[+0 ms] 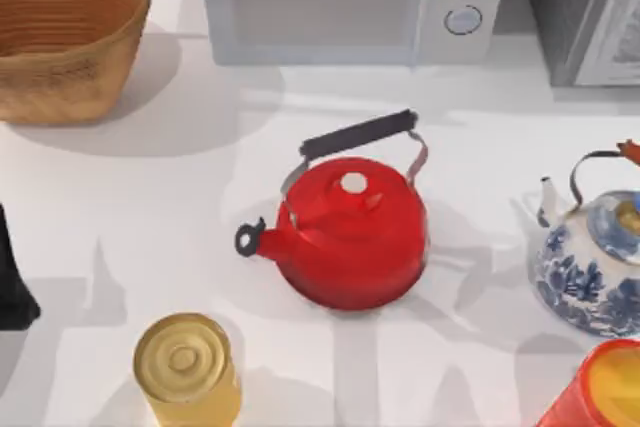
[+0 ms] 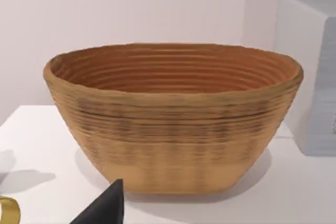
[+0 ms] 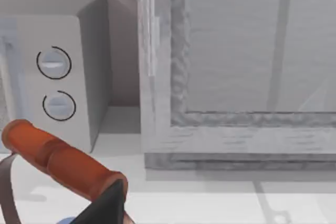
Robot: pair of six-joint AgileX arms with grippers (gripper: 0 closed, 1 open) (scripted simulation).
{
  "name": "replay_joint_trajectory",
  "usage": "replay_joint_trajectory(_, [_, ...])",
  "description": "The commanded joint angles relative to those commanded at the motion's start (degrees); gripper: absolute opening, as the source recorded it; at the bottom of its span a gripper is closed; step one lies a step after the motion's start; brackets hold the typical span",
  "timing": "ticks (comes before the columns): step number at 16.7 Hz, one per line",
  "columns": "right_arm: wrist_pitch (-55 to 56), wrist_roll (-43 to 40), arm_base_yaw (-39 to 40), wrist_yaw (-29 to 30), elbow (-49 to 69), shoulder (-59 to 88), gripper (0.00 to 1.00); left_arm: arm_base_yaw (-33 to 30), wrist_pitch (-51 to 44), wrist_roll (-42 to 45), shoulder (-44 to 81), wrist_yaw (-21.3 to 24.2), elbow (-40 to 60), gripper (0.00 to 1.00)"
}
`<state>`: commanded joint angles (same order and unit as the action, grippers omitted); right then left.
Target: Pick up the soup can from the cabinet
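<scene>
Our left gripper (image 1: 14, 287) is a dark shape at the table's left edge; we cannot tell how its claw stands. Behind it sits a ribbed, woven basket (image 1: 62, 35). A round can (image 1: 186, 370), yellow with a ringed metal lid, stands at the front of the white table (image 1: 150, 207). In the middle is a shiny red kettle (image 1: 350, 232), with a grey microwave (image 1: 350, 2) behind. On the right is a blue-flowered teapot (image 1: 590, 272).

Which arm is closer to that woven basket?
Left. The left gripper sits at the table's left edge near the woven basket; the right gripper is beside the blue-and-white kettle's orange handle, far right.
</scene>
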<state>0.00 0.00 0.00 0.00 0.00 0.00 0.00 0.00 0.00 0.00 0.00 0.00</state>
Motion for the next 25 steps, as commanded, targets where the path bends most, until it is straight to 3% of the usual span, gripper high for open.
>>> replay_joint_trajectory(4, [-0.36, 0.04, 0.16, 0.3, 1.8, 1.44, 1.0, 0.0, 0.0, 0.0, 0.0, 0.0, 0.0, 1.0])
replay_joint_trajectory(8, [-2.86, 0.17, 1.26, 1.73, 12.47, 9.95, 1.0, 0.0, 0.0, 0.0, 0.0, 0.0, 0.0, 1.0])
replay_joint_trajectory(25, [-22.35, 0.83, 9.86, 10.46, 92.73, 70.84, 1.0, 0.0, 0.0, 0.0, 0.0, 0.0, 0.0, 1.0])
